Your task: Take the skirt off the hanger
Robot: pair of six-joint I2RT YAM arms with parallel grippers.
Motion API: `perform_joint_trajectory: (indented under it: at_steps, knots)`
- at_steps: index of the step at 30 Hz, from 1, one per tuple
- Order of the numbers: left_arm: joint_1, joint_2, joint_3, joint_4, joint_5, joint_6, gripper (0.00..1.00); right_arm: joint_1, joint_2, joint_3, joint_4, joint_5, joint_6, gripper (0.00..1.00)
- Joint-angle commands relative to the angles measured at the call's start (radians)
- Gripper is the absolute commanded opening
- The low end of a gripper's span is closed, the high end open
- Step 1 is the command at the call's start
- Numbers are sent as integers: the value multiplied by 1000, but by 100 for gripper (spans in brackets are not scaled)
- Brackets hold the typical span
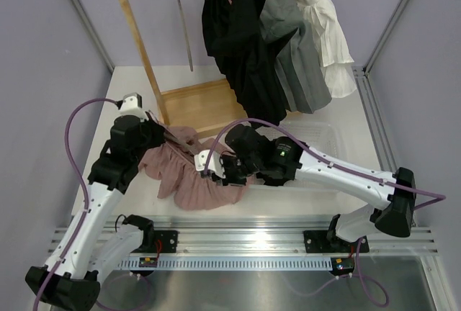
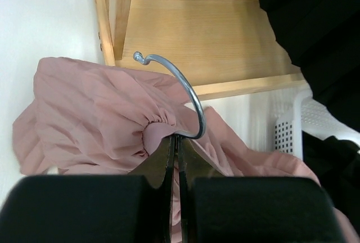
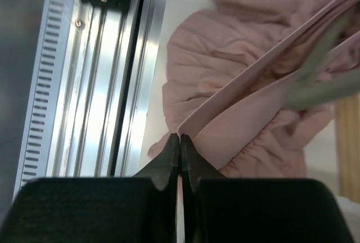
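**White table (image 1: 126, 88): skirt (image 1: 189, 176) held up on its hanger, both claws closed**

Lavender walls (image 1: 43, 37) box in the table you are working over. At the back stands a wooden garment rack (image 1: 196, 102) hung with black garments (image 1: 241, 44), a grey one (image 1: 295, 59) and a white one (image 1: 333, 41). To the right of the rack's base sits a white plastic basket (image 1: 328, 138). An aluminium rail (image 1: 245, 242) runs along the near edge, where your two arms are bolted.

The pink skirt hangs crumpled above the table just in front of the rack's base, between your arms. Your left gripper (image 2: 175, 139) reaches into its upper left side and your right gripper (image 3: 179, 137) into its right edge.

On the left wrist view, your jaws are pressed together with no gap. The steel hanger hook (image 2: 188, 91) curves up out of them, and gathered pink fabric bunches against the fingertips.

On the right wrist view, your jaws are likewise pinched tight, on the folded corner of a flat pink strip (image 3: 253, 85). You cannot tell whether it is waistband or hanger arm. A blurred grey-green piece (image 3: 320, 82) crosses it further up.
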Motion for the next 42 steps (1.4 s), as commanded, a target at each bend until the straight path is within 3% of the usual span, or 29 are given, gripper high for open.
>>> perform_joint_trajectory:
  at_steps: [1, 11, 18, 23, 24, 26, 27, 31, 34, 37, 39, 42]
  knots:
    - [30, -41, 77, 80, 34, -51, 0, 1, 14, -119, 18, 15, -2, 3]
    - [54, -116, 30, 139, 263, -289, 0, -278, -21, -84, 238, -245, 173, 1]
    - [57, -160, -9, 206, 349, -391, 0, -283, -17, -117, 268, -428, 176, 12]
    - [59, -162, -25, 173, 286, -365, 0, -283, -18, -107, 264, -429, 158, 15]
    - [57, -163, -30, 174, 274, -364, 0, -283, -24, -101, 250, -425, 141, 26]
    - [59, -167, -44, 192, 237, -377, 0, -283, -53, -93, 210, -407, 104, 35]
    - [59, -167, -48, 202, 226, -386, 0, -283, -64, -90, 200, -382, 95, 46]
    - [57, -150, -104, 307, 226, -484, 0, -283, -106, -93, 170, -308, 70, 68]
    - [57, -121, -145, 399, 273, -561, 0, -285, -141, -53, 108, -282, 29, 77]
    - [57, -73, -137, 413, 298, -559, 0, -292, -168, 82, -64, -264, -28, 85]
    - [59, -58, -133, 410, 309, -538, 0, -298, -188, 172, -159, -194, -42, 99]
    - [57, -44, -119, 393, 326, -504, 0, -309, -192, 275, -244, -120, -32, 100]
